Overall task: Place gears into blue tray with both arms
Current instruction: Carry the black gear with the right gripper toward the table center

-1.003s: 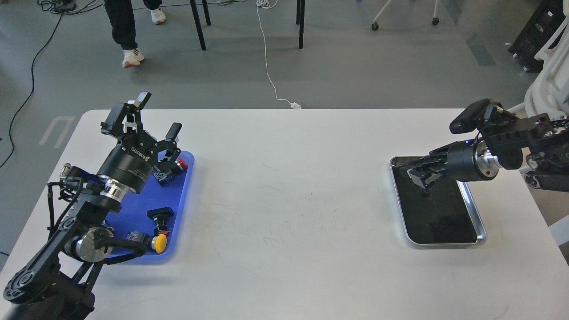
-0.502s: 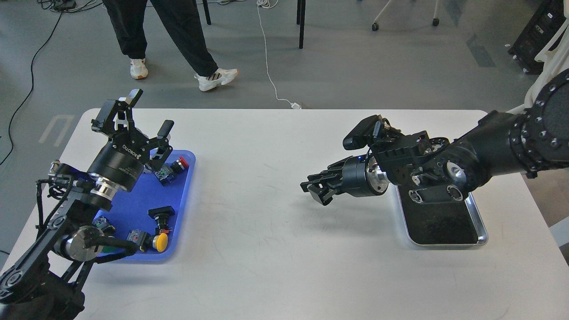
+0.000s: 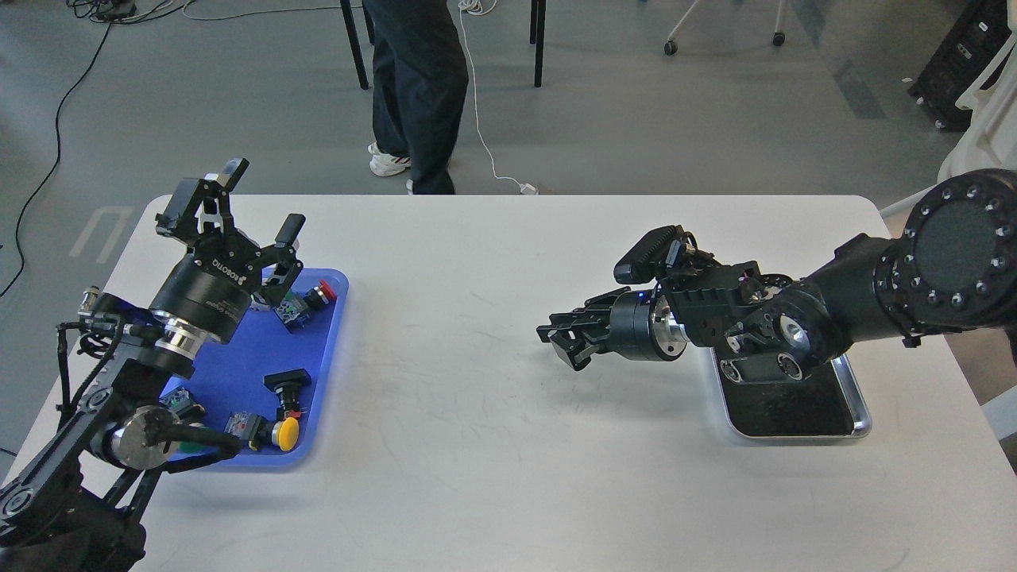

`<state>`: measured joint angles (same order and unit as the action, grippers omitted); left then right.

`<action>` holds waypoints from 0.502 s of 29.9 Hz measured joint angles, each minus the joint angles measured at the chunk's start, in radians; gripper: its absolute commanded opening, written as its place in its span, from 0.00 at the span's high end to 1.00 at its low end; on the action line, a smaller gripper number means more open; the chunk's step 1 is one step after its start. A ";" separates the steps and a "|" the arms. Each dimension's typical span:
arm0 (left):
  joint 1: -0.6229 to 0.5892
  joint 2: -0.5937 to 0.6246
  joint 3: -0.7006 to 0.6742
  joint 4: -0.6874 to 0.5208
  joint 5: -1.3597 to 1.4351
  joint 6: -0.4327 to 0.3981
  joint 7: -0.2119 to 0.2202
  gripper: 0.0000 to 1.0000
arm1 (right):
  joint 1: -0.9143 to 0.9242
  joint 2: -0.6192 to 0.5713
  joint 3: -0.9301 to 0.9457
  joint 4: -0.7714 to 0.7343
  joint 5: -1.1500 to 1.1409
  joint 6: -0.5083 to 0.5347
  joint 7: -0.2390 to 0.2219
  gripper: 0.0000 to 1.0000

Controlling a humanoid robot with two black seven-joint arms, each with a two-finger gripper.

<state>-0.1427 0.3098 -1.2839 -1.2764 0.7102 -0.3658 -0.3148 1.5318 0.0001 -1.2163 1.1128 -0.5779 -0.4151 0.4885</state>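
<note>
The blue tray is seen at the left of the frame on the white tabletop, with push-button switches lying in it; no gear can be made out. Above its far end the left end effector is held wide open and empty. At centre right, the right end effector is seen over the tabletop, left of the silver tray; its fingers look drawn together, but whether anything is held cannot be told.

The counter was white. The tray at its left was bright blue and held push-buttons capped red and yellow. The other tray had a silver rim and a black bottom. Both arms were black with silver joint discs; the left gripper bore white lettering. The floor was grey.
</note>
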 measured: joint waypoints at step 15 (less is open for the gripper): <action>0.008 -0.002 0.003 0.001 0.001 0.001 -0.001 0.02 | -0.084 0.000 0.002 -0.004 0.006 -0.001 0.000 0.78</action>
<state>-0.1347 0.3073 -1.2806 -1.2756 0.7117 -0.3646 -0.3162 1.4475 0.0001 -1.2145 1.1092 -0.5719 -0.4163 0.4888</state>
